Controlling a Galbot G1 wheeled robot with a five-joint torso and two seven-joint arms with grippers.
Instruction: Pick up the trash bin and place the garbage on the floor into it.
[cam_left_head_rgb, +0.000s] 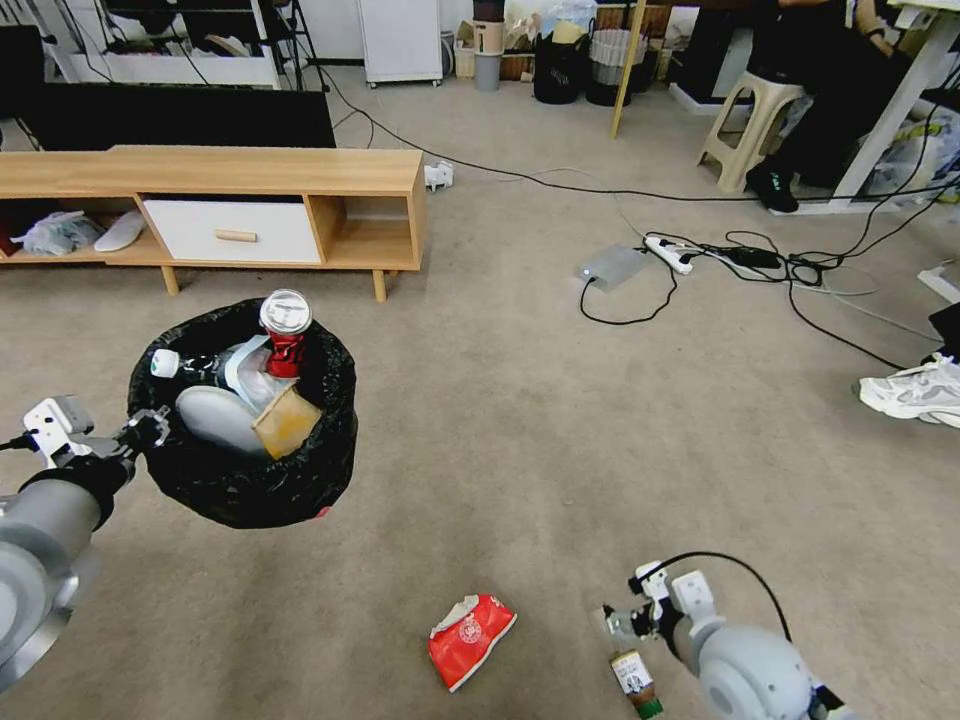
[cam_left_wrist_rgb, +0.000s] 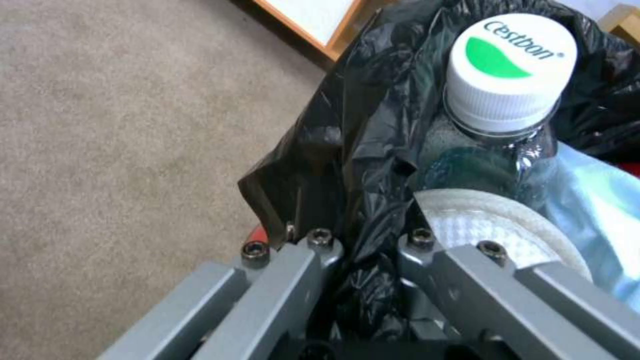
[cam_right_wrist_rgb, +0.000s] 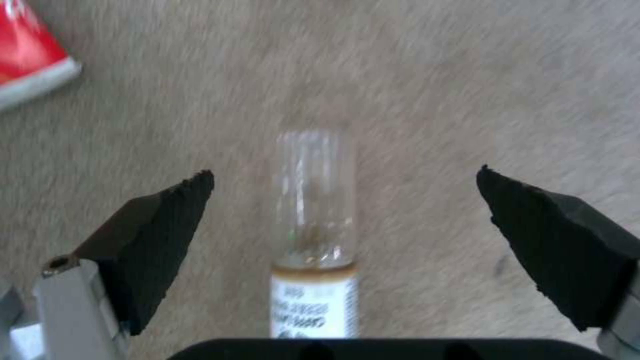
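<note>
Over beige short-pile carpet (cam_left_head_rgb: 560, 430), left claw (cam_left_wrist_rgb: 363, 250) pinches crinkled black-bagged trash bin (cam_left_head_rgb: 245, 470); right claw (cam_right_wrist_rgb: 343, 200) gapes around clear cylindrical bottle (cam_right_wrist_rgb: 315, 200).

One trash bin (cam_left_head_rgb: 250, 480), one red carton (cam_left_head_rgb: 470, 640), one small bottle (cam_left_head_rgb: 634, 683), two grippers.

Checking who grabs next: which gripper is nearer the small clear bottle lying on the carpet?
Right. The right gripper hovers over the small clear bottle, jaws open; the left gripper grips the black-lined trash bin farther off.
</note>
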